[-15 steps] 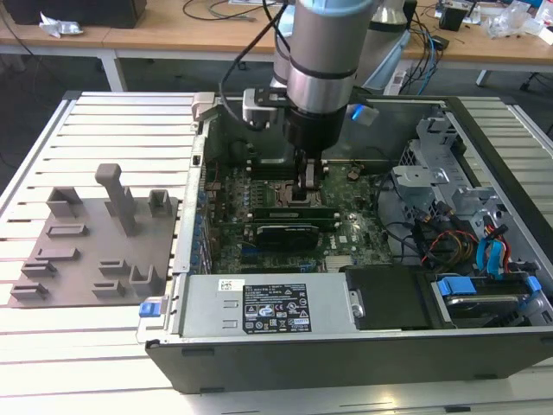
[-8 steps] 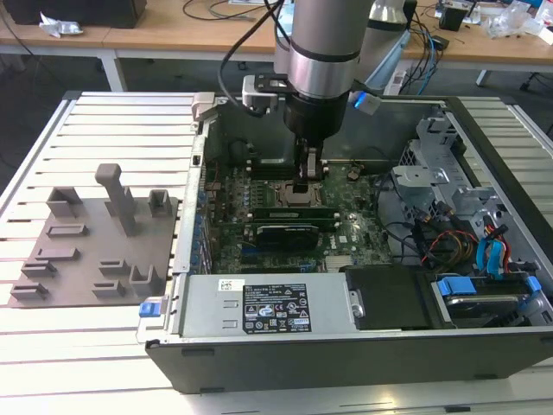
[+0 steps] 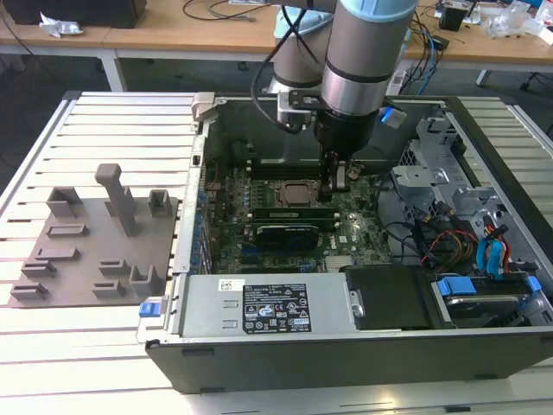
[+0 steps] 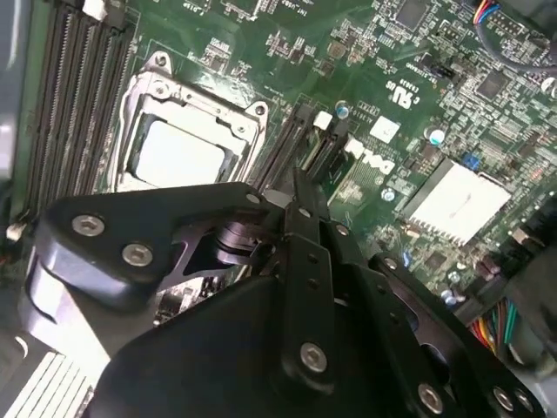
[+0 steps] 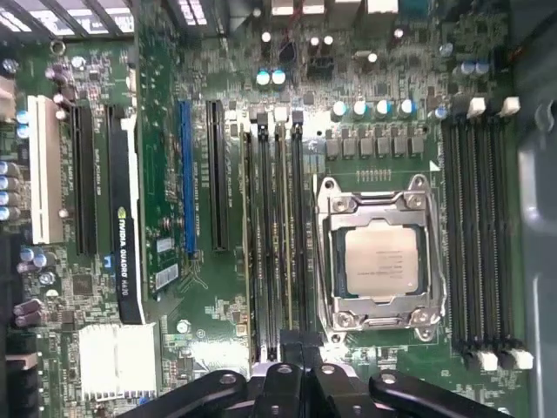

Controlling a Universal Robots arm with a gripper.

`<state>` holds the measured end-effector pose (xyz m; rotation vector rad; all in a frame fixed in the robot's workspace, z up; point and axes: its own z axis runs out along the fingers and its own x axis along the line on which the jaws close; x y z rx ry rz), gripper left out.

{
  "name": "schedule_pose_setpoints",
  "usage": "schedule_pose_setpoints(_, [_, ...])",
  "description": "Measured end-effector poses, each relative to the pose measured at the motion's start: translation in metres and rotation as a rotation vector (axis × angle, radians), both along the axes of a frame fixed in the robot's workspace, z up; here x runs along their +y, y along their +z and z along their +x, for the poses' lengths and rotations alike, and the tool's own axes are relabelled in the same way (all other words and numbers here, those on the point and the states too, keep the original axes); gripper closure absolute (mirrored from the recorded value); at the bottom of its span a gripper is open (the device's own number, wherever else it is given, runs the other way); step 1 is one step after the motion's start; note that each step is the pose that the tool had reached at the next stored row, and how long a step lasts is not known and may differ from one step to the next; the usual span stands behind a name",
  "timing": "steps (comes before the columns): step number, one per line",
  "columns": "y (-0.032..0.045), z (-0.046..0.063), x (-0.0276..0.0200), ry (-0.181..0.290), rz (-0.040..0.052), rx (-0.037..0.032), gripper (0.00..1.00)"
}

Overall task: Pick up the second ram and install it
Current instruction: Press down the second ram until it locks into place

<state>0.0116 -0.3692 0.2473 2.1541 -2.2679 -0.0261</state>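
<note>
Gripper [image 3: 333,192] down among the slots [image 5: 277,261] just beside the CPU socket [image 5: 380,261], fingers pressed together; ram between them impossible to tell.

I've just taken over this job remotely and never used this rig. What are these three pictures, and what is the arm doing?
The exterior view looks down on an open computer case on a slatted table. The robot arm reaches into it. Both wrist views come from cameras riding on the arm, looking at the green motherboard. The gripper sits low over the memory slots beside the CPU socket. A green ram stick stands there. The grey fixture plate lies on the table at the exterior view's left. Whether the gripper holds anything, I cannot tell.
</note>
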Motion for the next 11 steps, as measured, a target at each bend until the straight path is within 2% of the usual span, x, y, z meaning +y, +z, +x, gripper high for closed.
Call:
schedule_pose_setpoints(1, [-0.0060, 0.001, -0.0007, 0.000, -0.0001, 0.0001, 0.90])
schedule_pose_setpoints(4, [-0.0130, 0.004, -0.0008, 0.000, -0.0001, 0.0001, 0.90])
schedule_pose_setpoints(5, [-0.0188, 0.004, -0.0010, 0.000, -0.0018, 0.0003, 0.90])
schedule_pose_setpoints(6, [-0.0178, 0.005, -0.0007, 0.000, 0.0010, -0.0009, 0.90])
schedule_pose_setpoints(8, [-0.0082, 0.003, -0.0007, 0.000, -0.0001, -0.0040, 0.90])
schedule_pose_setpoints(9, [-0.0083, 0.000, -0.0007, 0.000, 0.0002, -0.0054, 0.90])
schedule_pose_setpoints(11, [-0.0082, -0.015, -0.0008, 0.000, -0.0001, -0.0077, 0.90])
